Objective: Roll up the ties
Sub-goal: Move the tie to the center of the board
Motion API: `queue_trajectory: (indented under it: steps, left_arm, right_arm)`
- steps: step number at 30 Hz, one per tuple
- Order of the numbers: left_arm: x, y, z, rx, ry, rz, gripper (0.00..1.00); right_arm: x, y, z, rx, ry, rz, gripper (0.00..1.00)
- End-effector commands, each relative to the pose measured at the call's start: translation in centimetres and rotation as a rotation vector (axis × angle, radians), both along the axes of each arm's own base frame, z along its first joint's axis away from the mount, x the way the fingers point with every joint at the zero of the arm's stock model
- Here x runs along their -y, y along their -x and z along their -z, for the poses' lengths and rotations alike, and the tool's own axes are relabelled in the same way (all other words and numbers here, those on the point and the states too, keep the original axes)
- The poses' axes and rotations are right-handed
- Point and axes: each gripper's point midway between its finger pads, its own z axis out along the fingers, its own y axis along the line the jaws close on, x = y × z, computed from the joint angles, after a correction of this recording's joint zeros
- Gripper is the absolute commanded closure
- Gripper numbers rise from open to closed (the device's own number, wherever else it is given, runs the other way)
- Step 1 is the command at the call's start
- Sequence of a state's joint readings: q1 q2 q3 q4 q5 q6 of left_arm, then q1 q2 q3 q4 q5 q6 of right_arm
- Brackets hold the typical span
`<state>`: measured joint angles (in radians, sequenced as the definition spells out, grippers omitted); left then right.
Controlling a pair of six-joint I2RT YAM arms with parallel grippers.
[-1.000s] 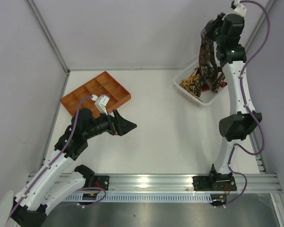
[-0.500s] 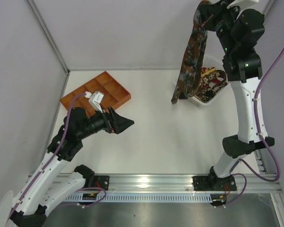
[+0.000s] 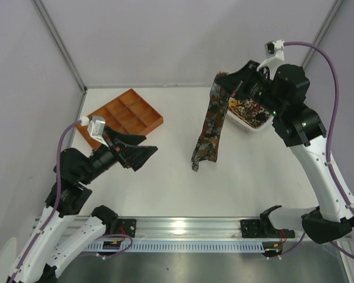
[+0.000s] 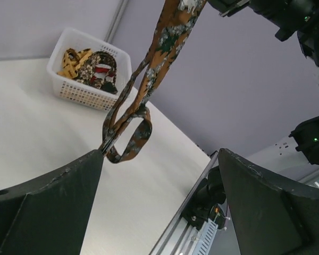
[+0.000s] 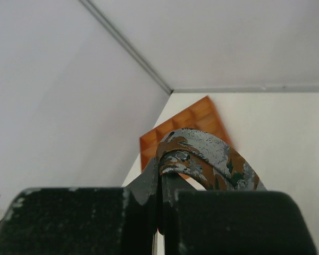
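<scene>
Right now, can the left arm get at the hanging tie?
Probably yes. The left gripper is open and points at the tie's lower end, with bare table between; the right gripper holds its top.

Orange tray back-left, white basket back-right — apparently both resting on the table.

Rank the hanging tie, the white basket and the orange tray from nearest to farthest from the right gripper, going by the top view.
1. hanging tie: pinched in the jaws of the right gripper, draping down toward the middle.
2. white basket: close beside that gripper, at the far right.
3. orange tray: across on the far left side.
</scene>
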<state>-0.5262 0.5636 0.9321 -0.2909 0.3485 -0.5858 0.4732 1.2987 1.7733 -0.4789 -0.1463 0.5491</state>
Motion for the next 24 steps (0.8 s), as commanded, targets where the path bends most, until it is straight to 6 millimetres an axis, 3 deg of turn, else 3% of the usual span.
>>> queue_trajectory:
  steps: [1, 5, 6, 11, 13, 24]
  left_arm:
    - [2.0, -0.1, 0.0, 0.118, 0.061, 0.109, 0.03]
    - [3.1, 0.2, 0.7, 0.232, 0.186, 0.140, 0.00]
    - [3.2, -0.5, 1.2, 0.238, 0.184, 0.103, 0.00]
    - [7.5, -0.7, 2.5, 0.367, 0.024, 0.112, 0.00]
    - [8.7, -0.1, 1.9, 0.439, 0.033, 0.131, 0.00]
    - [16.2, 0.2, 5.6, 0.568, -0.060, 0.206, 0.00]
  right_arm:
    - [-0.3, 4.9, -2.4, 0.021, -0.115, -0.128, 1.00]
    - [-0.5, 7.8, -2.9, -0.003, -0.159, -0.211, 1.00]
    - [-0.6, 8.3, -3.2, -0.003, -0.171, -0.229, 1.00]
    - [-0.3, 10.7, -4.8, 0.010, -0.193, -0.283, 1.00]
    - [-0.2, 11.2, -5.2, 0.009, -0.193, -0.297, 1.00]
    - [0.5, 14.8, -7.6, 0.059, -0.237, -0.372, 1.00]
